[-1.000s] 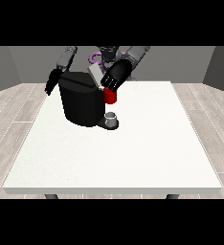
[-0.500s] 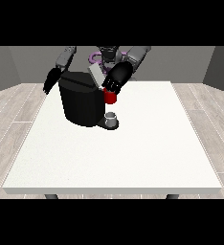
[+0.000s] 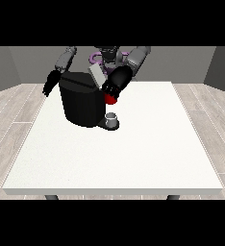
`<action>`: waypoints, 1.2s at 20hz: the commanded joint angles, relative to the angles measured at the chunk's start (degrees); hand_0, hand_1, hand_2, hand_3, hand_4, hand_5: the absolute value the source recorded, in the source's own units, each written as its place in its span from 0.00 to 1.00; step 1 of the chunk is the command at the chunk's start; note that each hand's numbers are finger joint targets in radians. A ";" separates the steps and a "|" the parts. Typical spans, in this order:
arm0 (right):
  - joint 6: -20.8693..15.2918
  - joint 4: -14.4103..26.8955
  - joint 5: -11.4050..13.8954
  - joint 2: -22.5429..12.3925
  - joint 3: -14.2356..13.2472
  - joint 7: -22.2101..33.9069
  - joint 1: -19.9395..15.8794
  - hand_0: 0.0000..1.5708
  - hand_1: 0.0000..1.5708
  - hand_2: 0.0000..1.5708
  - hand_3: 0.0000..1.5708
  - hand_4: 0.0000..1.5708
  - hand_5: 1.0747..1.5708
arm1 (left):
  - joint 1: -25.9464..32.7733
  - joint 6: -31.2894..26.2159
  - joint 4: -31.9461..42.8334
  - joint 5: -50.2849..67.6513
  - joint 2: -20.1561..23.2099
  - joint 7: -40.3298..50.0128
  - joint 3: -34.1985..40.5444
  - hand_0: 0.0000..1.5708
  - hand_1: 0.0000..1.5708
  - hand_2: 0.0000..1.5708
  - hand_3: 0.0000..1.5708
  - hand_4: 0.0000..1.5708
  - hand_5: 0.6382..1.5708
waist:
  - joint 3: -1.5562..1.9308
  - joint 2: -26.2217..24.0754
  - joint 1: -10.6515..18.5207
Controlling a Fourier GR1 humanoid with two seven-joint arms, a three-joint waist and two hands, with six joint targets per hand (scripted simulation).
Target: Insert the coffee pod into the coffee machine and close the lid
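Observation:
The black coffee machine (image 3: pixel 83 103) stands on the white table (image 3: pixel 133 153), left of its middle, with a pale grey lid (image 3: pixel 97 75) tilted up at its top. The hand at the view's right (image 3: pixel 116 82) is at the machine's upper right corner, just beside the lid with its fingers down over a red thing at the machine (image 3: pixel 110 99). The hand at the view's left (image 3: pixel 49 83) hangs beside the machine's left flank with its fingers pointing down, holding nothing. A small grey thing (image 3: pixel 112 118) sits on the machine's base at the front right.
The table's front half and right side hold nothing else. The robot's torso (image 3: pixel 107 55) rises behind the machine at the far edge. A wood-pattern floor surrounds the table.
The hand at the view's left has drifted a little down and outwards. The hand at the view's right has turned and moved lower by the lid.

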 commanded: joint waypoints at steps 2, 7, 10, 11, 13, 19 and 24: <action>-0.12 -1.25 -0.81 0.79 -0.12 -0.88 0.19 0.00 0.00 0.00 0.00 0.05 1.00 | -0.38 1.96 0.38 1.22 2.12 -4.01 2.24 0.77 0.77 0.75 0.61 0.00 1.00 | -0.05 1.66 -0.37; 0.09 -2.01 1.29 0.32 1.79 0.39 -0.71 0.00 0.00 0.00 0.00 0.00 1.00 | -2.28 3.97 0.98 0.05 2.80 -3.77 2.36 0.77 0.77 0.75 0.62 0.00 1.00 | -0.05 3.62 -2.40; -1.15 -0.12 1.72 0.68 1.20 -0.48 -0.81 0.00 0.00 0.00 0.00 0.14 1.00 | -2.07 3.70 0.08 -0.39 0.78 -3.56 1.30 0.81 0.81 0.79 0.62 0.00 1.00 | -0.04 2.42 -0.72; -0.83 1.42 0.37 -0.76 -1.25 -0.34 -1.81 0.00 0.00 0.00 0.00 0.09 1.00 | -1.98 3.19 -0.80 -0.04 0.59 -4.02 1.31 0.80 0.80 0.77 0.60 0.00 1.00 | -0.03 1.77 0.71; 0.87 0.13 0.38 -1.69 -0.50 0.35 -1.03 0.00 0.00 0.00 0.00 0.07 1.00 | -1.01 3.72 -0.28 -1.19 2.40 -6.23 0.68 0.73 0.73 0.71 0.54 0.00 1.00 | -0.04 1.87 -0.21; -0.41 -0.10 0.76 -0.94 -0.50 -1.26 -1.48 0.00 0.00 0.00 0.00 0.11 1.00 | -0.68 8.38 -1.33 -3.98 2.65 -6.46 -0.51 0.47 0.47 0.55 0.42 0.00 1.00 | -0.03 3.29 -0.68; -1.92 -1.00 2.82 -0.37 0.78 1.86 -1.94 0.00 0.00 0.00 0.00 0.10 1.00 | -0.56 7.24 0.52 -4.24 3.60 -6.55 0.03 0.00 0.00 0.40 0.31 0.00 1.00 | -0.05 2.72 -0.23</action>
